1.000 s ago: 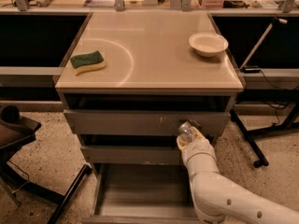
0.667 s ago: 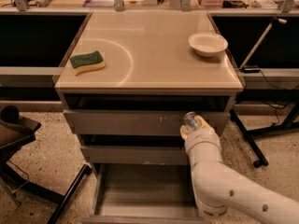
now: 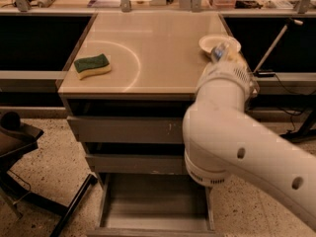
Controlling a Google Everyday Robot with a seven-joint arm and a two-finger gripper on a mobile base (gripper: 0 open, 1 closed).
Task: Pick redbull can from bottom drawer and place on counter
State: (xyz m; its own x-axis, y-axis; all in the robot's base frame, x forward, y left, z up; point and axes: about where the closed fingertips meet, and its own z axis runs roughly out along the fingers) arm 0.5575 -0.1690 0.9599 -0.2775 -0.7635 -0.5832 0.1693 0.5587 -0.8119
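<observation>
Upper right of frame: the gripper (image 3: 225,54) is clamped on the redbull can (image 3: 218,50) at its tip, over the counter's (image 3: 158,38) right side beside a white bowl (image 3: 207,43).

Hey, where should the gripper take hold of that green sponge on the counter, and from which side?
Probably from above: the sponge lies flat on the counter, left half. Pinch its long sides at the curved-in middle. The gripper is far right, by the white bowl.

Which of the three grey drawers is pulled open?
The bottom drawer, pulled far out; the two upper drawers barely stick out. The gripper holds the redbull can above the counter, right side.
</observation>
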